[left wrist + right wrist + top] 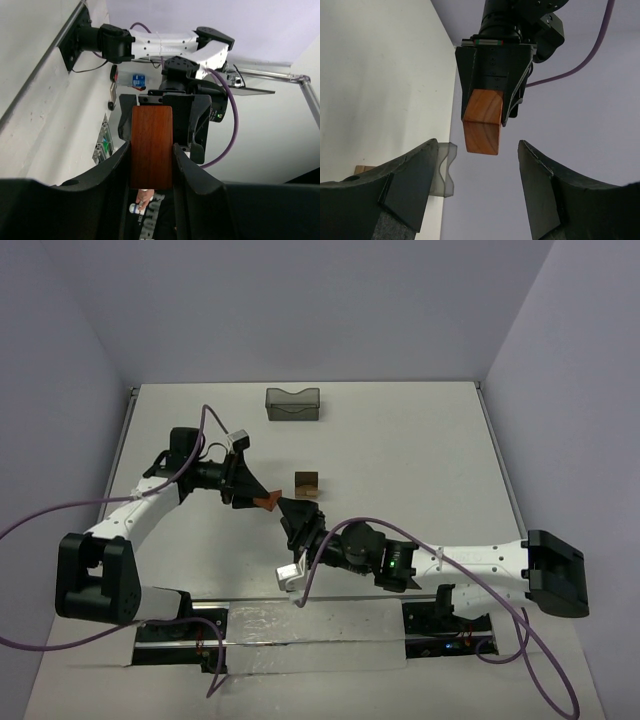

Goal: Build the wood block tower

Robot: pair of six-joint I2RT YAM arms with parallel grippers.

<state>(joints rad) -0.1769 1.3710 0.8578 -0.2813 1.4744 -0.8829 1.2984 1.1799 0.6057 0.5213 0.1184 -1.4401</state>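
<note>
Two grippers: left gripper [252, 496], right gripper [291, 512]. One reddish-brown block [267, 501]. One block cluster [307, 485], apparently one tan piece plus one dark brown piece; exact count unclear. One dark translucent bin [293, 403]. Two purple cables [40, 515].

Your left arm [140, 506] reaches forward and inward from its base, with the wrist turned so that the left gripper [258, 497] points to the right. Its fingers [116, 165] are clamped on either side of the reddish-brown block [267, 502]. Your right arm [480, 558] lies low and stretches leftward. The right gripper [289, 509] meets the left one nearly tip to tip. Its jaws are spread wide and hold nothing, close to the block's free end.
</note>
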